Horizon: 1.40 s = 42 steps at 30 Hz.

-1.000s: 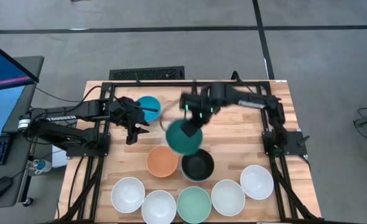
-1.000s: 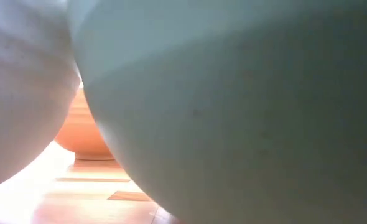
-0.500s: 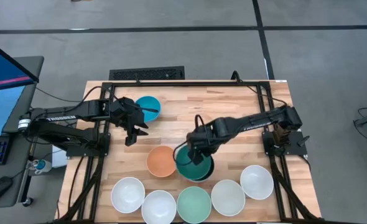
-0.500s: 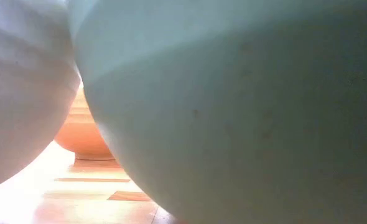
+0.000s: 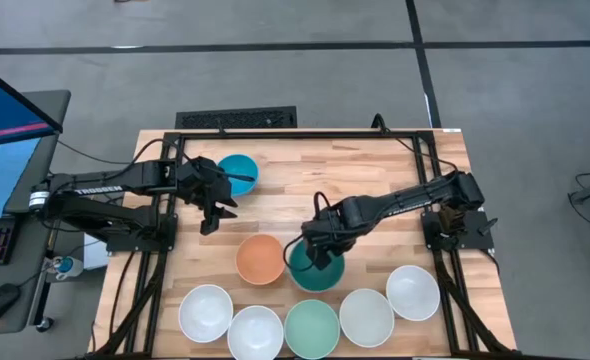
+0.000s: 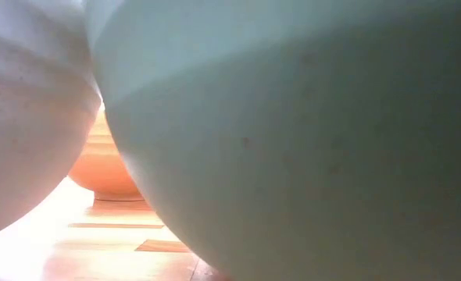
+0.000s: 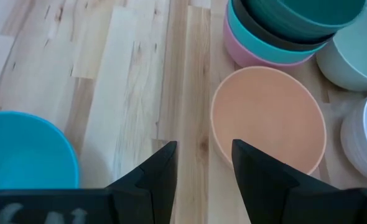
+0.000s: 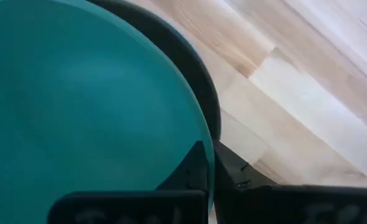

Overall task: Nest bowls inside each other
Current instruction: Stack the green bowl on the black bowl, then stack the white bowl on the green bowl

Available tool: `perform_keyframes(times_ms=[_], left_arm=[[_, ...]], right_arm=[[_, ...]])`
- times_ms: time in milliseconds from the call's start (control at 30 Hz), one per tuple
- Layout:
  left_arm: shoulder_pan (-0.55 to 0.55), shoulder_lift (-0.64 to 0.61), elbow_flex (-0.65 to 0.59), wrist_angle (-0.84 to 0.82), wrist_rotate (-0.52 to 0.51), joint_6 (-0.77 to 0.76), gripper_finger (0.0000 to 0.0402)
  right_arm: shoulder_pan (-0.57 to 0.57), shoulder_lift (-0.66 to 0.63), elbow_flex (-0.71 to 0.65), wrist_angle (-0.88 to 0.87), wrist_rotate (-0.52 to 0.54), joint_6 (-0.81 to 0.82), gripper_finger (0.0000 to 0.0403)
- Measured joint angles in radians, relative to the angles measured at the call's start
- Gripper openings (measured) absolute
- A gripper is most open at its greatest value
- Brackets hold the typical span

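The dark green bowl [image 5: 313, 270] sits on top of a stack, inside the black bowl [image 8: 199, 62]. In the left wrist view that stack shows the turquoise bowl [image 7: 242, 31] and the pink bowl [image 7: 264, 61] below. My right gripper [image 5: 318, 252] is shut on the green bowl's rim. The orange bowl [image 5: 261, 258] rests on its base left of the stack. The blue bowl [image 5: 239, 172] stands at the far left. My left gripper [image 5: 215, 208] hovers open between the blue and orange bowls, touching nothing. My right gripper pinches the dark green bowl's rim [image 8: 203, 127] on its far side, one finger [image 8: 193, 168] inside the bowl and one finger [image 8: 236, 177] outside. The fingers point almost straight down. The bowl sits upright, nested in the black bowl.
Along the near edge stand two white bowls [image 5: 206, 312], [image 5: 255, 333], the mint green bowl [image 5: 311, 328] and two more white bowls [image 5: 365, 316], [image 5: 412, 291]. The mint green bowl [image 6: 293, 140] fills most of the low view. Bare wood lies at the table's far middle.
My right gripper has carried the dark green bowl from above the table's middle toward the near edge and down. The bowl, then lifted and tilted, now sits level inside the black bowl, which it hides almost wholly from above.
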State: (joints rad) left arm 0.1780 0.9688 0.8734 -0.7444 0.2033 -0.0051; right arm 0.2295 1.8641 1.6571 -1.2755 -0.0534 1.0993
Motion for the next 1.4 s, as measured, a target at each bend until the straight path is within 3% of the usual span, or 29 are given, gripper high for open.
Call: perform_keyframes(times_ms=[167, 467, 567, 767, 1033, 1233, 1400], left_arm=[[0.0, 0.0, 0.0, 0.0, -0.002, 0.008, 0.0144], [0.0, 0.0, 0.0, 0.0, -0.004, 0.02, 0.0144], [0.0, 0.0, 0.0, 0.006, -0.008, 0.021, 0.0144], [0.0, 0.0, 0.0, 0.023, -0.008, 0.012, 0.0144], [0.0, 0.0, 0.0, 0.052, -0.008, 0.011, 0.0144], [0.0, 0.0, 0.0, 0.103, -0.005, 0.013, 0.0144], [0.0, 0.0, 0.0, 0.116, -0.005, 0.019, 0.0144]], right_arm=[[0.0, 0.0, 0.001, -0.002, 0.002, -0.008, 0.0043], [0.023, -0.018, 0.002, -0.008, -0.022, -0.008, 0.0162], [0.019, -0.016, 0.002, -0.047, -0.028, -0.019, 0.0185], [-0.007, -0.02, 0.003, -0.095, 0.01, -0.078, 0.0157], [-0.018, -0.194, 0.02, -0.169, 0.127, -0.008, 0.014], [0.149, -0.308, -0.014, -0.305, 0.152, 0.142, 0.0143], [0.342, -0.329, -0.154, -0.223, 0.073, 0.292, 0.0143]])
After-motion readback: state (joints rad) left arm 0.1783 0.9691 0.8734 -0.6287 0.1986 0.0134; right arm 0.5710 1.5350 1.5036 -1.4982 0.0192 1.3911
